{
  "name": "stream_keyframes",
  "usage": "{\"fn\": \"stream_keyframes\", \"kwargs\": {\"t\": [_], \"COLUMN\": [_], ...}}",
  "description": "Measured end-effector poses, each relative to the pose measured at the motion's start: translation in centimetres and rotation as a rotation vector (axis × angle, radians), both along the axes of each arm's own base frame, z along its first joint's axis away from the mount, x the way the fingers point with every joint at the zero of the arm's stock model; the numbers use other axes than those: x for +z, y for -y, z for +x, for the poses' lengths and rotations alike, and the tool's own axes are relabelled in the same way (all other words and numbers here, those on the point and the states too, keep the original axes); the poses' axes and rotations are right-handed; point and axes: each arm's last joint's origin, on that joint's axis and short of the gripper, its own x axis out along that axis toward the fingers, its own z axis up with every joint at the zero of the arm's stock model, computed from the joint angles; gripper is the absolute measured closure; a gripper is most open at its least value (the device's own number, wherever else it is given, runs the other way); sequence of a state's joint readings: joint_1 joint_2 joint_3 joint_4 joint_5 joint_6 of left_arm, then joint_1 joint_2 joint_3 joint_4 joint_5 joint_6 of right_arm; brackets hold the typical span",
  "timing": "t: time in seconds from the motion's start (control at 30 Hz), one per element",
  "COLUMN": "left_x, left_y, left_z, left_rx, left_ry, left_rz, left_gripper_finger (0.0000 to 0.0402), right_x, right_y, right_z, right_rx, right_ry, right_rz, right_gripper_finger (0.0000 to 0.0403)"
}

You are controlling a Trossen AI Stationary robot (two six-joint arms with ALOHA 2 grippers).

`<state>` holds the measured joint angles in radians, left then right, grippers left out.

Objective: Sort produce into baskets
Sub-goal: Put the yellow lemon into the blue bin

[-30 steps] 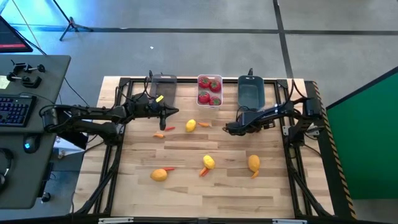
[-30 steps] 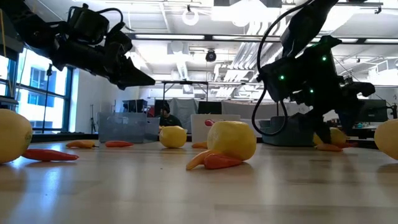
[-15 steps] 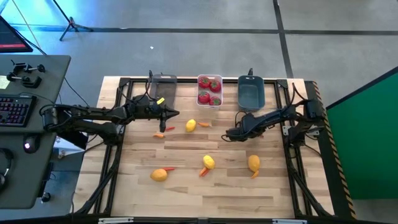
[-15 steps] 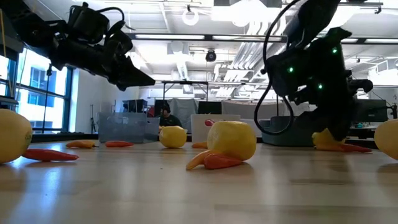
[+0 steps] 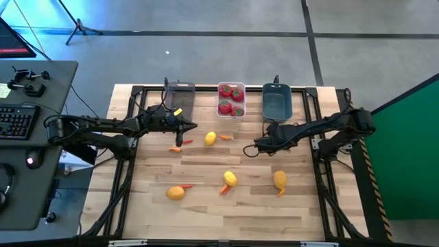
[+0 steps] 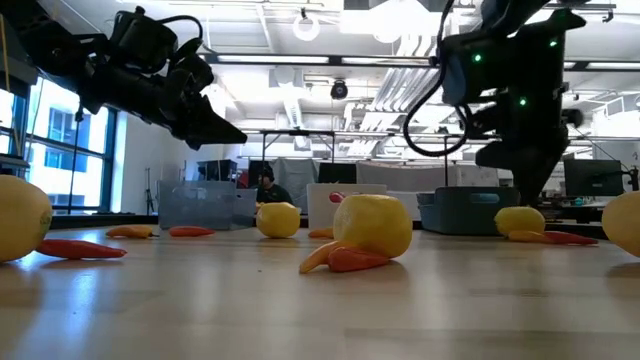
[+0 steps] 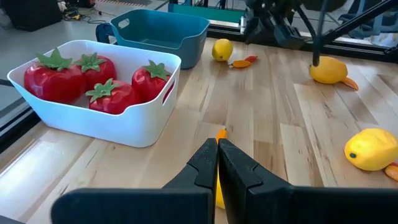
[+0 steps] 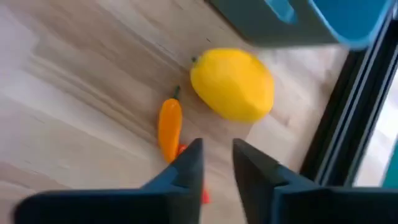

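Tomatoes point(image 7: 93, 78) fill the white bin point(image 7: 134, 121) beyond the closed left gripper point(image 7: 217, 163); right gripper point(image 8: 216, 163) slightly parted.

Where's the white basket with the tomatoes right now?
In the high view, the white basket sits at the table's far edge, centre, between the grey translucent bin and the teal bin.

Illumination: bright, even, from ceiling fixtures point(image 6: 310, 25) in low view | Shadows: soft, short on counter point(image 5: 206, 206) | Glare: sheen on near counter surface, low view | Blur: right wrist view smeared throughout | Focus: foreground lemon point(image 6: 20, 217) soft at low-view edge.
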<state>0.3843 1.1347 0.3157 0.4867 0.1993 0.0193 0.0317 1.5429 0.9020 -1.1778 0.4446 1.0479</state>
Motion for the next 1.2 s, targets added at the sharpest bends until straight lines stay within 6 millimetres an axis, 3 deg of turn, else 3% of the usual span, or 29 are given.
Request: {"fn": "stream_keyframes", "kwargs": {"t": [0.3, 0.47, 0.73, 1.07, 1.2], "left_x": [0.0, 0.0, -0.2, -0.2, -0.3], "left_y": [0.0, 0.0, 0.0, 0.0, 0.0], "left_z": [0.0, 0.0, -0.1, -0.1, -0.1], "left_rx": [0.002, 0.003, 0.004, 0.006, 0.006], "left_ry": [0.002, 0.002, -0.021, -0.023, -0.023], "left_rz": [-0.007, -0.007, -0.016, -0.024, -0.025], "left_gripper_finger": [0.0401, 0.0401, 0.0402, 0.0402, 0.0401], "right_x": [0.0, -0.3, -1.9, -2.4, -1.9], "right_y": [2.6, 4.5, 6.0, 6.0, 5.8], "right_z": [0.0, 0.3, 0.7, 1.0, 1.1], "right_rx": [0.333, 0.393, 0.437, 0.459, 0.446], "right_ry": [-0.194, -0.185, -0.228, -0.227, -0.229], "right_rz": [0.094, 0.166, 0.268, 0.325, 0.363], "right_gripper_finger": [0.0158, 0.0123, 0.0152, 0.0273, 0.0289]}}
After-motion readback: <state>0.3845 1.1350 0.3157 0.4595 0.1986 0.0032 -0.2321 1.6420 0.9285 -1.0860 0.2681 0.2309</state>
